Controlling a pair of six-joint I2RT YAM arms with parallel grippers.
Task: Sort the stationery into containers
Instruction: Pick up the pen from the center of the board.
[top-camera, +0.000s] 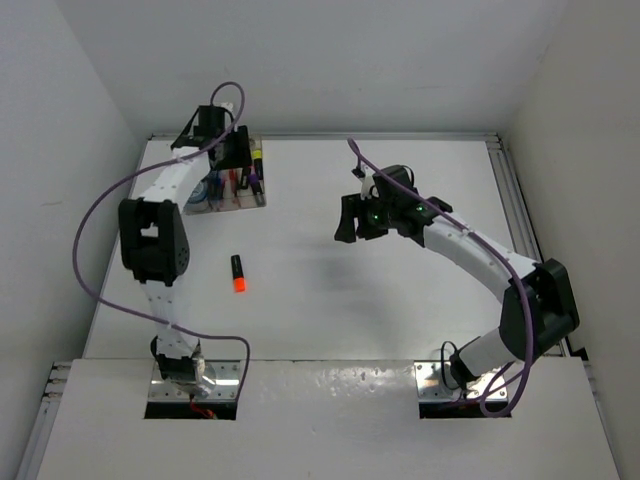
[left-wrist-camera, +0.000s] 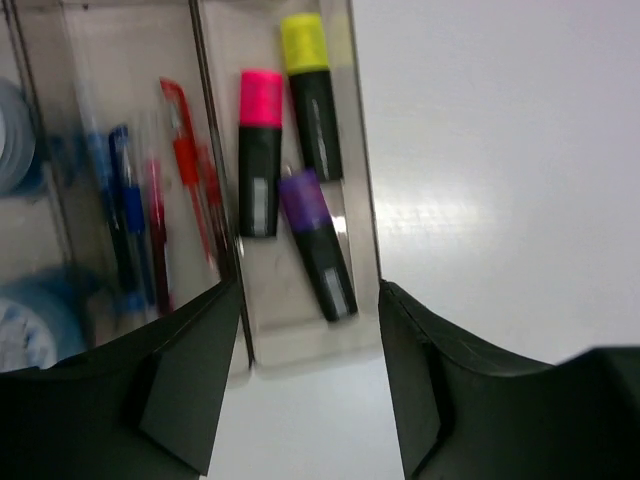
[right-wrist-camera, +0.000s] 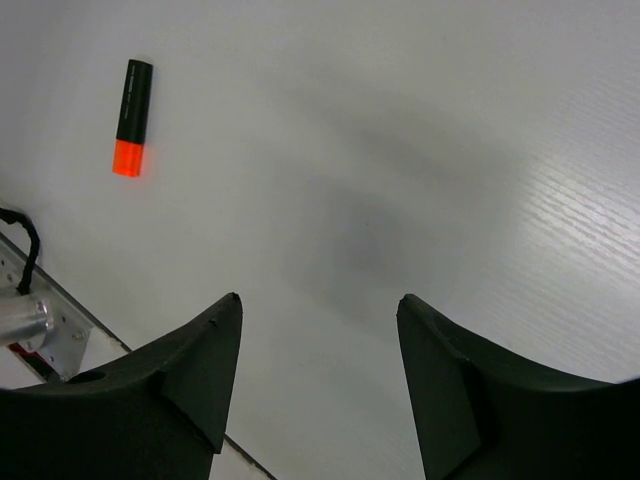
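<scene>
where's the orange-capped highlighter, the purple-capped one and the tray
orange-capped highlighter (right-wrist-camera: 133, 112): right wrist view, black barrel next to the cap
purple-capped highlighter (left-wrist-camera: 320, 250): left wrist view, black barrel below the cap
tray (left-wrist-camera: 272, 300): left wrist view, bare floor of the highlighter slot

The white table (top-camera: 330, 300) carries a divided tray (left-wrist-camera: 290, 330) at its far-left corner and one orange-capped highlighter (top-camera: 238, 273) lying apart.

My left arm (top-camera: 168, 188) and right arm (top-camera: 470, 250) are white with bulky black joints (top-camera: 152, 240), a purple cable (top-camera: 84, 235) trailing each; my fingers (left-wrist-camera: 180, 400) are matte black
</scene>
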